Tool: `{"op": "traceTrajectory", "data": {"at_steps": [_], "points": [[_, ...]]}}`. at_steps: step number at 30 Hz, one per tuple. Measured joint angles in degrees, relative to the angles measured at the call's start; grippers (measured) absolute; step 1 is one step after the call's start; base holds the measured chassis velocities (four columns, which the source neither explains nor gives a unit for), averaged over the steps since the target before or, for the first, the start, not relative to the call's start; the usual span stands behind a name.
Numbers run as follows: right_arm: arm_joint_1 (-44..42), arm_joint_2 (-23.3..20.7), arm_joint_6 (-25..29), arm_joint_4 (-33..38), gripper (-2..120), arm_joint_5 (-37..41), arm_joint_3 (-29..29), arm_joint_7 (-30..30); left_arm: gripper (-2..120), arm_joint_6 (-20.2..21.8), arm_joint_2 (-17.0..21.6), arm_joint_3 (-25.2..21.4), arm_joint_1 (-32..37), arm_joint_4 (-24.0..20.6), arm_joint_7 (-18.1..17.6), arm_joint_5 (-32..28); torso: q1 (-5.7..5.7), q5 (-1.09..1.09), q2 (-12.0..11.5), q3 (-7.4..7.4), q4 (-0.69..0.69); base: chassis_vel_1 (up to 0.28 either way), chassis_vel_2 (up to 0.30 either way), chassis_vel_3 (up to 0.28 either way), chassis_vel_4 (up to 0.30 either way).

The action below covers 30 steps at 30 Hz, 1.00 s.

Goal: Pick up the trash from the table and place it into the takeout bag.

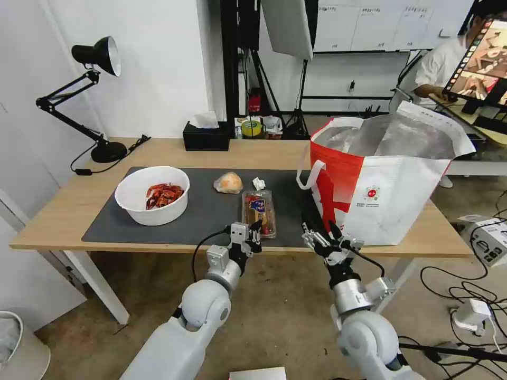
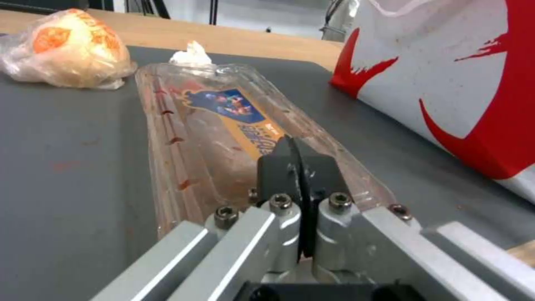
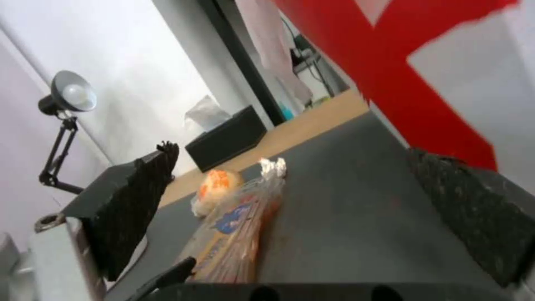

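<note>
Nothing is bagged yet. All four trash items are seen on the mat of the surface (image 1: 63, 211): bowl (image 1: 152, 195) at centre left of the head view, wrapped orange lump (image 1: 228, 182) and tissue wad (image 1: 258, 183) at centre, clear tray (image 1: 259, 212) just below them. The takeout bag (image 1: 385, 179) is stood at centre right, open-topped. The left gripper (image 1: 252, 238) is held at the tray's near end, jaws clenched, nothing pinched between them. The right gripper (image 1: 328, 238) is moving beside the bag's base, jaws spread, nothing held.
</note>
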Motion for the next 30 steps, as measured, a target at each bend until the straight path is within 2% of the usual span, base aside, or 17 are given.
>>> {"op": "traceTrajectory", "data": {"at_steps": [14, 16, 30], "points": [[6.19, -0.19, -5.25, -4.16, 100, 4.78, -3.51, 2.23, 0, -0.16, 0.55, 0.01, 0.04, 0.03, 0.01, -0.05, 0.00, 0.00, 0.00, 0.00, 0.00, 0.000, 0.000, 0.000, 0.000], [8.13, -0.15, -6.93, -5.17, 100, 7.36, -4.25, 2.82, 0, -0.36, 0.57, -0.02, 0.09, 0.32, 0.09, -0.07, 0.00, 0.00, 0.00, 0.00, 0.00, 0.000, 0.000, 0.000, 0.000], [13.79, 0.75, -9.52, -8.95, 100, 10.41, -6.08, 4.61, 0, -1.61, 0.81, -0.59, 0.21, 1.02, 0.18, -0.08, 0.00, 0.00, 0.00, 0.00, 0.00, 0.000, 0.000, 0.000, 0.000]]}}
